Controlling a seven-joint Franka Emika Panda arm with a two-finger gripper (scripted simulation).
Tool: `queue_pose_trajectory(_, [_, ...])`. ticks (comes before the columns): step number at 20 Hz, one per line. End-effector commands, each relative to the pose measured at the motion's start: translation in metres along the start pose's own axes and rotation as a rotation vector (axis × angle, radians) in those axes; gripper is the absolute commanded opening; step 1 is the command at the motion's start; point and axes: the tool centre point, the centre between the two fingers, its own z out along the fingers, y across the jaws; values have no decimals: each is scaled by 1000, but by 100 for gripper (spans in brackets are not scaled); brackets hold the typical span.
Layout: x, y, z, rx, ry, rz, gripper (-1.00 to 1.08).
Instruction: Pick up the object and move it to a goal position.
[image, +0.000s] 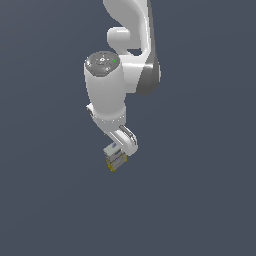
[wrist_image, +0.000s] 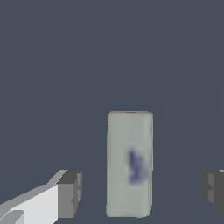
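The object (wrist_image: 130, 164) is a small pale grey-white box with a faint blue mark on its face. In the wrist view it lies between my two fingers, with a gap on each side. My gripper (wrist_image: 141, 192) is open and touches neither side of the box. One dark finger pad (wrist_image: 70, 194) shows on one side and the other pad (wrist_image: 213, 190) at the frame's edge. In the exterior view my gripper (image: 115, 157) points down over the box (image: 111, 166), of which a good, yellow-edged part shows under the fingers.
The plain dark grey floor (image: 200, 200) fills both views. The white arm (image: 107, 95) hangs down from the top of the exterior view. Nothing else shows.
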Motion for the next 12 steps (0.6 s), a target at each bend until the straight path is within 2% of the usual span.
queue_pose_trajectory(1, [0, 0, 3, 0, 0, 0, 100])
queue_pose_trajectory(12, [0, 1, 47, 0, 1, 5, 100])
